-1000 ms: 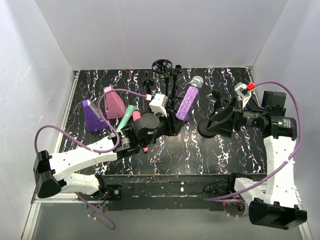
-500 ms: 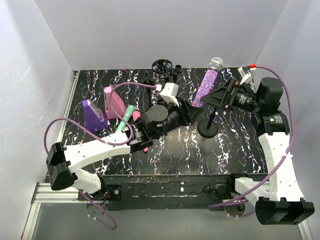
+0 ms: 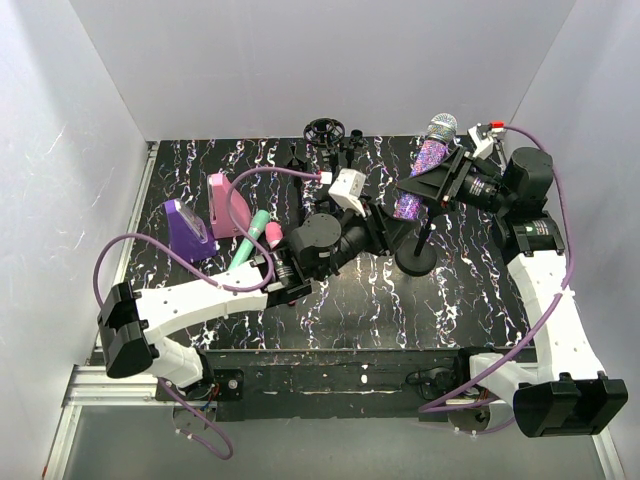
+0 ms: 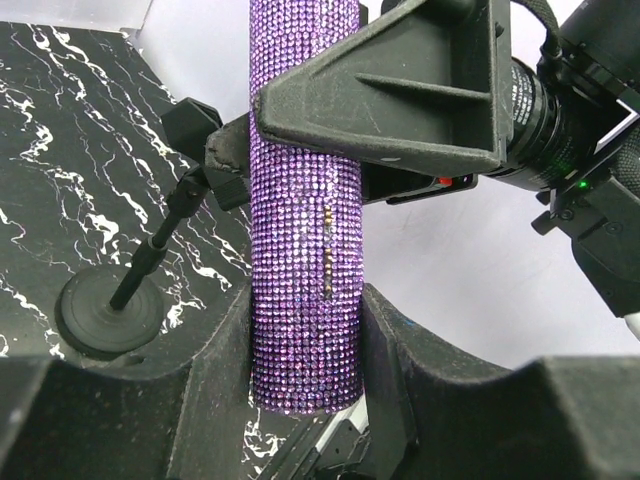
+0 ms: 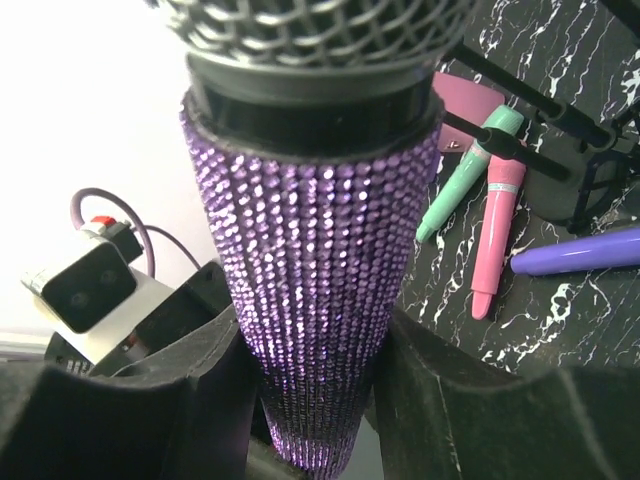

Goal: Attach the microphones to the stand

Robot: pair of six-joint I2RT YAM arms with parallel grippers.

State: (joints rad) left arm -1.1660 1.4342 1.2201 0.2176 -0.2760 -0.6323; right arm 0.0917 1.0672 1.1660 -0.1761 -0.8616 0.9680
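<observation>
The glittery purple microphone (image 3: 424, 172) with a silver-grey head (image 3: 440, 127) is held above the table, at the right rear, tilted. My left gripper (image 3: 388, 220) is shut on its lower end (image 4: 305, 300). My right gripper (image 3: 436, 182) is closed round its upper body (image 5: 310, 270), fingers touching both sides. A black stand base (image 3: 415, 260) with a thin pole sits just below them. The mint green (image 3: 250, 238) and pink (image 3: 271, 234) microphones lie at the left, partly under my left arm. The plain purple microphone (image 5: 580, 252) lies beside them.
A purple wedge (image 3: 188, 230) and a pink wedge (image 3: 228, 205) stand at the left. A black multi-arm stand with a round top (image 3: 325, 131) is at the back centre. White walls close in the table on three sides.
My left gripper carried the glittery microphone right and back, toward the right arm. My right gripper swung up to it and closed its fingers on the upper body.
</observation>
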